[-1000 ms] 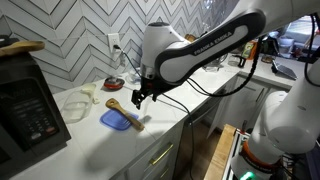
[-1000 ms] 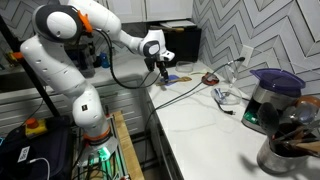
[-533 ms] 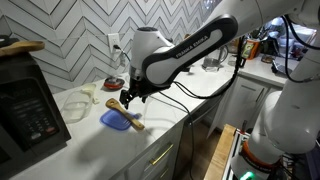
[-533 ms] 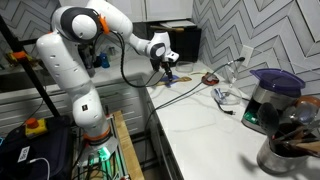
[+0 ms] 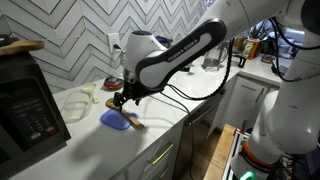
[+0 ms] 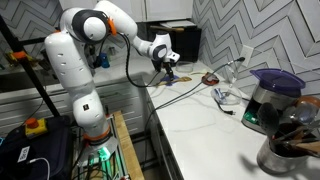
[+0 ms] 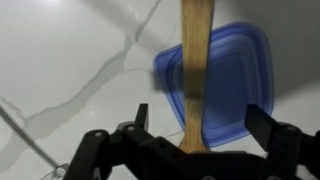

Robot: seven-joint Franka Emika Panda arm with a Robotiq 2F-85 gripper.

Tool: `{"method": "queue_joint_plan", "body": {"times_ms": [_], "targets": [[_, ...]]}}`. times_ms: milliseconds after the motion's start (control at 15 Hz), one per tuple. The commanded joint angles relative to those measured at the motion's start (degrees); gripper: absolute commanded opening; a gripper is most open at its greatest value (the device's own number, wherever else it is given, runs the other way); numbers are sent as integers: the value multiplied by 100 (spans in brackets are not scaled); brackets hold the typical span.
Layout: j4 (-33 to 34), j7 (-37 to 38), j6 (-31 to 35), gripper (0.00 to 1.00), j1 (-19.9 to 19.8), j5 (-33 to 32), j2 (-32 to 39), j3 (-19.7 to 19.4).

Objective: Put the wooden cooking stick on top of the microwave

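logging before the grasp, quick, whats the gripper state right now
The gripper is open: jaws spread wide, with the wooden cooking stick lying between them in the wrist view, not gripped.

White herringbone-tiled wall (image 5: 70,35), marble counter (image 6: 215,125)

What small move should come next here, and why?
Probably ease the end effector straight down and close on the wooden spatula. In the wrist view its handle runs between the open fingers, lying across the blue square lid, and nothing grips it yet.
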Motion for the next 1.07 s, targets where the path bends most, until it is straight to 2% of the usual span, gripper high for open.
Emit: {"method": "queue_joint_plan", "body": {"times_ms": [0,67,133,333,400,533,600,667,1000], "targets": [[395,-35,-124,79,219,-154,495,-197],[467,-22,-129,75,258,-190,589,-239],[533,11,-159,65,296,-234,677,-289],[694,-67,-214,60,396,-180,863,-400],[734,-90,-225,63,422,-158,916,-435],[806,-119,-257,64,472,-138,996,-489],[831,-147,-264,60,492,-120,1031,-508],[861,-166,-267,40,513,-124,1055,-529],[962,-199,-405,1,580,-204,989,-606]]}}
